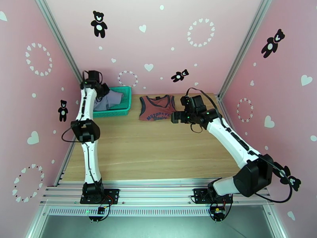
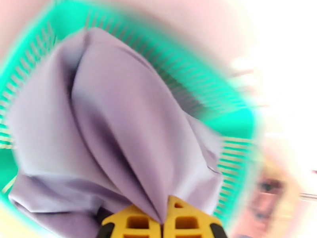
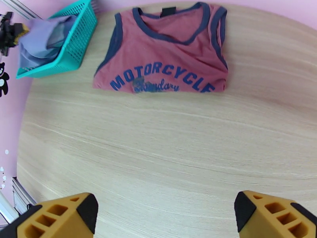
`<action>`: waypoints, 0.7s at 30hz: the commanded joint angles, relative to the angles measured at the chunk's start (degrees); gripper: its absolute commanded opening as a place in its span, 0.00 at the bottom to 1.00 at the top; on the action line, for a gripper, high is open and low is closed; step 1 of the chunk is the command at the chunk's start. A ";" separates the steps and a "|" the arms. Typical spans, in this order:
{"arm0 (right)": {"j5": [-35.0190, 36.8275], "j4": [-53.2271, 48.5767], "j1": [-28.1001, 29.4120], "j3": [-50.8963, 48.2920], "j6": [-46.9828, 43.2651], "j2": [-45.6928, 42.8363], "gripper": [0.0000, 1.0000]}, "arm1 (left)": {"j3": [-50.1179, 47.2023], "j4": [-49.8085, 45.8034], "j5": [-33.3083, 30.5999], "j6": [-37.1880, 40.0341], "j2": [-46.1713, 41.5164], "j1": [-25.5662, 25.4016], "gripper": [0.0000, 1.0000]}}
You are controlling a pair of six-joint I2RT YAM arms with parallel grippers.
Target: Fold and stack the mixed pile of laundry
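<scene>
Presently the step in hand is judged to be fetching the second garment out of the basket (image 1: 126, 104), which sits at the far left corner of the worktop (image 1: 158, 151), close to the left wall. The left end effector (image 2: 163, 221) is pressed together on a fold of the grey-lavender shirt (image 2: 119, 127); the cloth rises to a peak at the pinch, while the rest of it hangs down inside the basket. The rust-red tank top (image 3: 166, 56) lies flat at the far centre of the worktop, lettering up, its lower edge straight; it appears already folded, though the underside cannot be checked. The right end effector (image 3: 164, 219) is spread wide and holds nothing, hovering over bare worktop just right of the tank top. The next move calls for raising the shirt until its hanging part clears the basket rim, then carrying it right and nearer, onto open surface, where it can be laid out and folded before stacking. Risks noted: trailing cloth may catch the mesh and drag the light basket, and the left wall leaves little margin on that side. Open room is ample across the centre and near half of the worktop; the far edge beside the tank top is tighter.
</scene>
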 commanded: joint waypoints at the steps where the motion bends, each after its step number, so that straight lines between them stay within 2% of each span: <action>1: -0.86 -0.71 0.18 0.51 0.51 -2.96 0.96 | 1.13 -0.10 8.47 -2.30 -9.09 -0.36 0.00; 6: -1.23 -1.07 0.19 0.20 0.12 -6.21 0.96 | -3.25 -3.01 11.29 -1.03 -19.36 -3.27 0.00; 12: -1.91 -0.90 0.18 -1.46 0.08 -8.91 0.96 | -10.12 -3.56 12.38 -1.66 -31.58 -9.14 0.00; 17: -2.55 -0.20 0.17 -3.65 0.09 -9.82 0.96 | -21.28 -1.35 11.55 -2.54 -39.96 -14.81 0.00; 21: -2.88 0.33 0.18 -5.50 -0.08 -10.17 0.97 | -33.73 2.72 9.42 -3.82 -45.62 -21.09 0.00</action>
